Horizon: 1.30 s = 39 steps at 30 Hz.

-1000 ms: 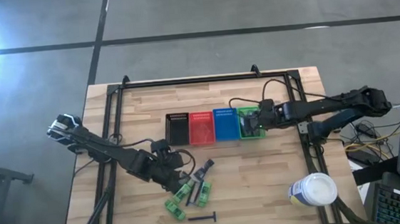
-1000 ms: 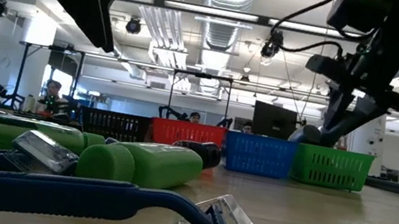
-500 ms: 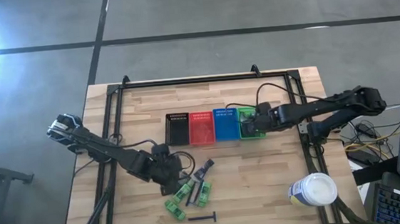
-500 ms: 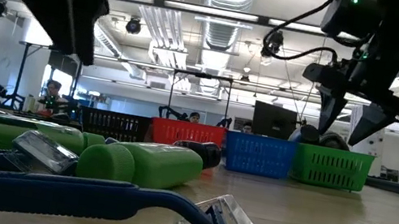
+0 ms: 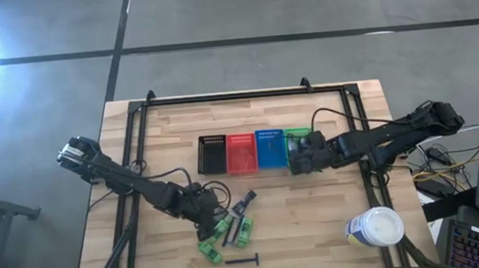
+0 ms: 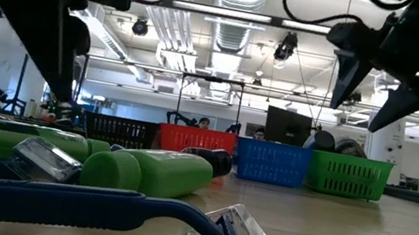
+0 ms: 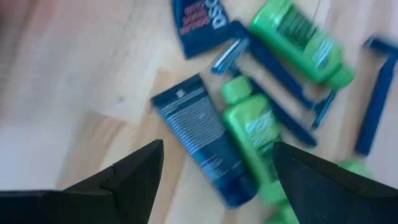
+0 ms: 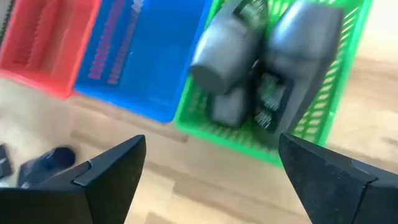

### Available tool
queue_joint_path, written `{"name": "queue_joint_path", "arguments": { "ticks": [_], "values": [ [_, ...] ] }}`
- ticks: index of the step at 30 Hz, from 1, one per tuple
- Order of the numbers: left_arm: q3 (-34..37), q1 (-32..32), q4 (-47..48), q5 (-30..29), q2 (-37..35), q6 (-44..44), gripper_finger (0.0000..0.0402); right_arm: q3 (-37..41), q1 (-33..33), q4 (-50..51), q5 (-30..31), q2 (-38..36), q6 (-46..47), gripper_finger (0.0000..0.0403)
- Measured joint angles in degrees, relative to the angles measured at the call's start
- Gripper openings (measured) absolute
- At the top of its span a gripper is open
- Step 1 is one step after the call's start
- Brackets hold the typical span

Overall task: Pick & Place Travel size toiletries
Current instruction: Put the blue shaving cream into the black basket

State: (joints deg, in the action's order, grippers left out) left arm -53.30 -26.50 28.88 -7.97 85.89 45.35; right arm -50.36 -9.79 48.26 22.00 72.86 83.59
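Note:
The travel size toiletries lie in a pile (image 5: 234, 228) near the table's front. In it are a dark blue tube (image 7: 205, 143), green bottles (image 7: 252, 134), blue razors (image 7: 280, 81) and a dark packet (image 7: 199, 18). One razor (image 5: 242, 260) lies apart, nearer the front edge. My left gripper (image 7: 217, 149) hangs open just above the pile, over the dark blue tube. Several grey tubes (image 8: 249, 43) lie inside the green basket (image 8: 323, 124). My right gripper (image 8: 211, 143) is open and empty above that basket's near edge.
A black basket (image 5: 213, 153), a red one (image 5: 242, 151), a blue one (image 5: 269, 147) and the green one stand in a row at mid-table. A big white tub (image 5: 375, 226) stands at the near right. Bare wood lies between the baskets and the pile.
My right gripper has opened over the green basket, then risen and drawn a little toward the table's near edge. My left gripper has moved toward the near edge and down, closing in on the pile of toiletries, still open.

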Motion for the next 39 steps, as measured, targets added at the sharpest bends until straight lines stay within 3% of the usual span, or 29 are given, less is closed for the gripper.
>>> {"name": "queue_joint_path", "arguments": {
  "ticks": [3, 11, 21, 31, 39],
  "values": [
    [1.2, 0.0, -2.6, 0.0, 0.6, 2.4, 0.0305, 0.0, -3.2, -3.0, -0.2, 0.0, 0.8, 0.0363],
    [1.3, 0.0, -1.9, 0.8, 2.9, 2.2, 0.0305, 0.4, -7.5, -23.3, -6.2, 5.5, -4.0, 0.0363],
    [1.7, -0.3, -1.7, 0.9, 6.8, 4.8, 0.0305, -2.1, -9.0, -23.6, -6.9, 13.2, -2.6, 0.0364],
    [1.5, -0.4, -1.2, 0.5, 9.6, 3.9, 0.0302, -5.8, -9.8, -23.4, -7.0, 16.2, -4.0, 0.0363],
    [2.0, -0.4, -0.6, 0.1, 9.6, 0.6, 0.0234, -6.2, -9.8, -22.4, -7.1, 13.5, -5.7, 0.0363]
  ]
}}
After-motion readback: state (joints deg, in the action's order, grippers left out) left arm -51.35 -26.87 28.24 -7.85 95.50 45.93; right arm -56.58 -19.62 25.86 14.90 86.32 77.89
